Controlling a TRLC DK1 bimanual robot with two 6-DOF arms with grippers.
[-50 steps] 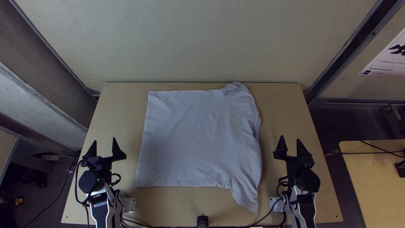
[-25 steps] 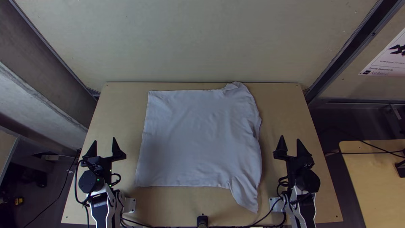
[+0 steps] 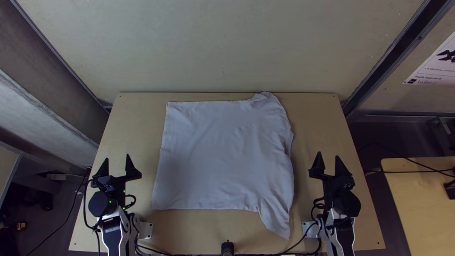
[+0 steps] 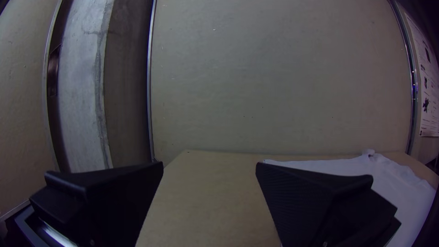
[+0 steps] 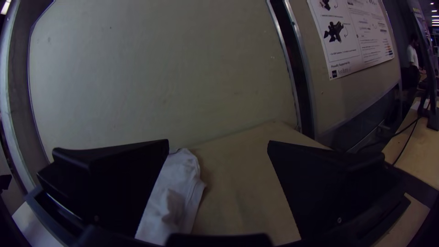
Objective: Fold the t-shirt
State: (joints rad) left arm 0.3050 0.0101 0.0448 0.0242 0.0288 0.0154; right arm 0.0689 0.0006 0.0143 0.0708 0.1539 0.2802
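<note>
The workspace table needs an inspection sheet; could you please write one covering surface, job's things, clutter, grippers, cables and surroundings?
Surface: light wooden table, flat.
Job's things: white t-shirt, spread out, rumpled along its right side, near right corner trailing.
Clutter: small black fitting at the near edge, purpose unclear.
Grippers: left gripper and right gripper open, either side of the shirt, apart from it.
Cables: black cables looped beside both arms.
Surroundings: pale wall behind; poster at right.
</note>
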